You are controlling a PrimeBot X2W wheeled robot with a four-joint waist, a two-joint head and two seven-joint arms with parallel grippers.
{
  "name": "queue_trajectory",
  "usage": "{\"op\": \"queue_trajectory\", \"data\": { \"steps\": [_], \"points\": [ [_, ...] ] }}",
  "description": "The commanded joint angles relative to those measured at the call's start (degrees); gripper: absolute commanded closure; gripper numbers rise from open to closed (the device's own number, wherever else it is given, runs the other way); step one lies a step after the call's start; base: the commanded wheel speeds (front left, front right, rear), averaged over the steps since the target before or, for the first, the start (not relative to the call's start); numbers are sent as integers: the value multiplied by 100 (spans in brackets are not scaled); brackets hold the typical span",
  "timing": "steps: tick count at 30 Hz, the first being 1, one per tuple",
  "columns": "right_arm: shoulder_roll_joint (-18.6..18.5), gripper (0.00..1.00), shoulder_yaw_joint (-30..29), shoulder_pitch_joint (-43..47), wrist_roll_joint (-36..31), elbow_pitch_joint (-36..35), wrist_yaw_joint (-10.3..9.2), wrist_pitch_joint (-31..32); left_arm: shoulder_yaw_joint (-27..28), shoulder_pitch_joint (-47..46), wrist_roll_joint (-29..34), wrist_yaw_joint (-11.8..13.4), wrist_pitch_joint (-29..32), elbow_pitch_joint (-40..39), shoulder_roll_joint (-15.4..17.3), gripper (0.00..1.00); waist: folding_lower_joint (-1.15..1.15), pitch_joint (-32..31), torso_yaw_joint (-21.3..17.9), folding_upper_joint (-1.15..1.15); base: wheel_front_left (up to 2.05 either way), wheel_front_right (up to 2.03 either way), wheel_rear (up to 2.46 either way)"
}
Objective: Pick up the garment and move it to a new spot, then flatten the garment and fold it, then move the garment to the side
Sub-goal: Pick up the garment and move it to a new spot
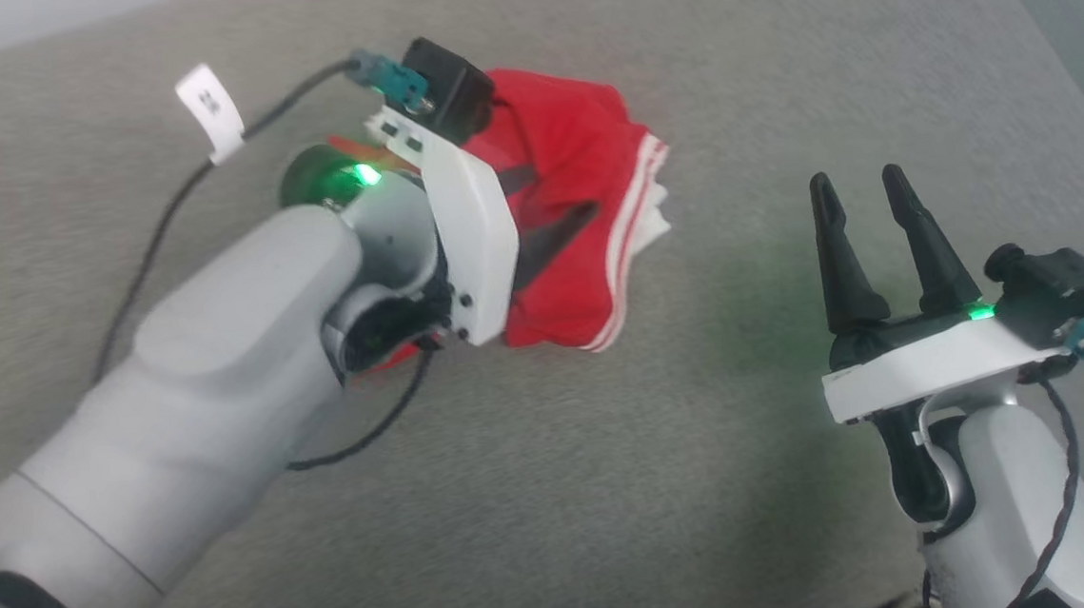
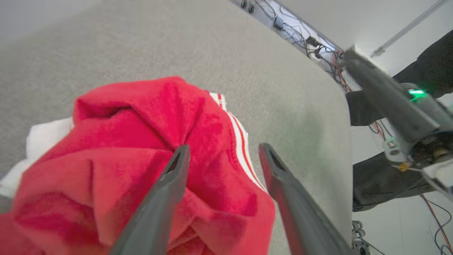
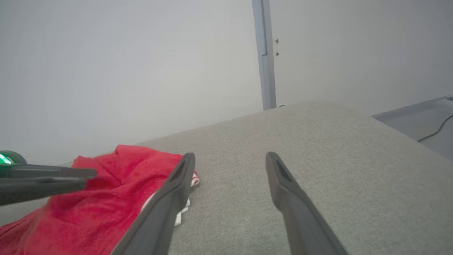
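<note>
Crumpled red garment (image 2: 141,117) under my left pincer (image 2: 223,148)
Soft bunched cloth with white-striped trim lies on the grey woven counter (image 1: 612,480). My left pincer is spread over it, and my right pincer (image 1: 863,184) is spread too, well apart.

The garment (image 2: 134,148) is soft cloth with a fuzzy, matt red nap. Its striped trim (image 2: 240,141) looks flatter and finely ribbed, and the white part (image 2: 46,134) seems to be equally soft cloth. The surface (image 1: 612,490) is covered in grey woven fabric, matt and slightly coarse. The left gripper (image 2: 223,147) has fingers (image 2: 159,205) of dark, smooth, matt plastic with a dull sheen along the edges; those of the right gripper (image 1: 857,177) look alike. The left forearm (image 1: 222,364) has a pale, smooth plastic shell, faintly glossy. A white paper-like tag (image 1: 211,103) wraps a smooth black cable (image 1: 147,255).
</note>
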Motion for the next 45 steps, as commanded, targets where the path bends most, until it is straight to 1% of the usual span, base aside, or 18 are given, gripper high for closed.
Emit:
{"op": "queue_trajectory", "data": {
  "steps": [1, 6, 9, 12, 15, 19, 22, 24, 27, 31, 35, 38, 39, 41, 44, 45],
  "points": [
    [3, 0, -7, 52, -132, 58, 0, -15, -4, 147, -69, 9, -265, -110, 53, 0, 0, -437, 473, 0, 0, 0, 0],
    [1, 0, -109, 188, -609, 198, 0, -16, 55, 625, -343, 9, -1239, -258, 168, 0, 0, -831, 999, 0, 0, 0, 0],
    [3, 0, -165, 299, -861, 287, 0, -16, 106, 1102, -552, 9, -1808, -106, 261, 0, 0, -1015, 1299, 0, 0, 0, 0],
    [-19, 0, -231, 378, -1081, 384, 0, -16, 70, 1513, -595, 9, -2325, 147, 358, 0, 0, -1128, 1602, 0, 0, 0, 0],
    [-133, 0, -270, 495, -1189, 458, 0, -16, 113, 1931, -764, 9, -2835, 416, 299, 0, 0, -1245, 1898, 0, 0, 0, 0],
    [-302, 0, -300, 635, -1253, 545, 0, -16, 232, 2359, -850, 9, -3237, 713, 321, 0, 0, -1404, 2224, 0, 0, 0, 0],
    [-419, 0, -370, 782, -1238, 589, 0, -15, 561, 2715, -901, 9, -3337, 890, 352, 0, 0, -1547, 2391, 0, 0, 0, 0],
    [-492, 0, -434, 892, -1216, 602, 0, -16, 998, 2923, -601, 9, -3343, 926, 382, 0, 0, -1656, 2478, 0, 0, 0, 0],
    [-606, 0, -559, 1084, -1210, 593, 0, -16, 1789, 3472, -93, 9, -3347, 913, 355, 0, 0, -1806, 2564, 0, 0, 0, 0],
    [-714, 0, -785, 1347, -1207, 546, 0, -16, 2942, 4192, 918, 9, -3349, 686, 307, 0, 0, -1983, 2612, 0, 0, 0, 0],
    [-737, 0, -976, 1531, -1196, 450, 0, -16, 4024, 4980, 1999, 106, -3350, 224, 159, 0, 0, -2083, 2589, 0, 0, 0, 0],
    [-744, 0, -1059, 1620, -1197, 369, 0, -16, 4644, 5522, 2847, 180, -3350, -242, 14, 0, 0, -2147, 2543, 0, 0, 0, 0],
    [-744, 0, -1059, 1620, -1197, 369, 0, -16, 4644, 5522, 2847, 180, -3350, -242, 14, 0, 0, -2147, 2543, 0, 0, 0, 0],
    [-729, 0, -1087, 1656, -1174, 317, 0, -16, 5023, 5842, 3342, 219, -3350, -562, -92, 0, 0, -2181, 2507, 0, 0, 0, 0],
    [-689, 0, -1125, 1661, -1143, 192, 0, -16, 5478, 6248, 3983, 214, -3351, -968, -280, 0, 0, -2216, 2442, 0, 0, 0, 0],
    [-667, 0, -1128, 1663, -1134, 156, 0, -15, 5640, 6348, 4089, 213, -3351, -1096, -381, 0, 0, -2236, 2420, 0, 0, 0, 0]
  ]
}}
